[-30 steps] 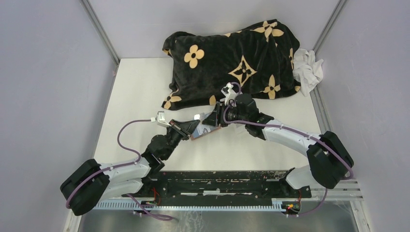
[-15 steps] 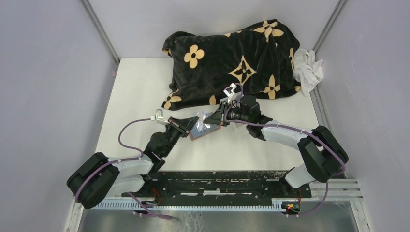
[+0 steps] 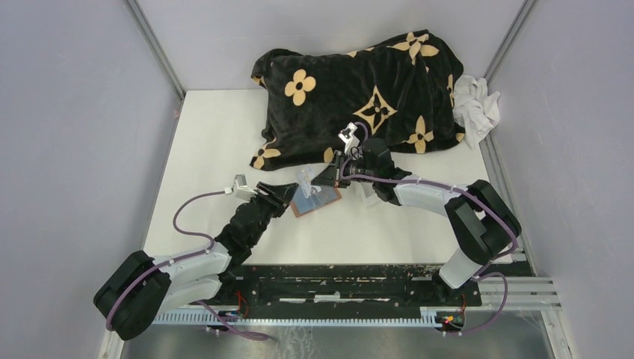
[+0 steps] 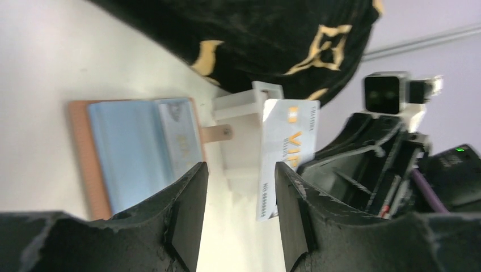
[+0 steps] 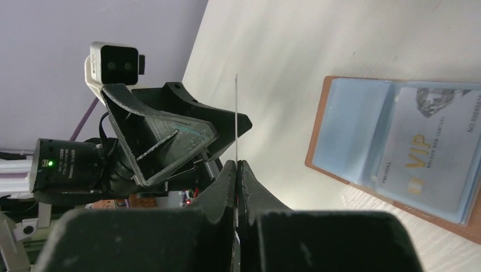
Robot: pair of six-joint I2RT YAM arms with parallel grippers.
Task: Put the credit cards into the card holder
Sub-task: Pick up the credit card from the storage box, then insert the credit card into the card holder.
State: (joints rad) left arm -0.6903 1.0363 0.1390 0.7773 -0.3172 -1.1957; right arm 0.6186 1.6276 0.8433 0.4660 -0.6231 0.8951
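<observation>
Looking down from the top: holder (image 3: 318, 200) lies open on the table (image 3: 217, 149), just in front of the blanket (image 3: 359, 90). Left gripper (image 3: 282, 196) sits at its left edge, right gripper (image 3: 329, 176) at its far corner.

Risks, as I judge them:
- Nothing pins the holder, so a card pushed at a pocket could shove the whole thing along the table.
- The card is pinched by 1 edge only, so it could twist or slip out.
- The 2 grippers are near enough to knock together.

Left wrist: left fingers (image 4: 187, 221) stand apart, roughly half open, nothing between them and nothing touched. Beyond them the holder shows pale blue pockets, with the pocketed card (image 4: 178, 141) sitting in 1 of them. The held card (image 4: 286, 153), white and marked VIP, stands on edge beside a pale plastic piece (image 4: 244, 130), its lower end in the right gripper.

Right wrist: right fingers (image 5: 218, 187) are clamped tight on the held card, seen edge-on as a thin line rising from the tips. Holder lies lower right, pocketed card face up. Held card hangs apart from the holder, not yet at a pocket. Left gripper faces it, jaws apart.
</observation>
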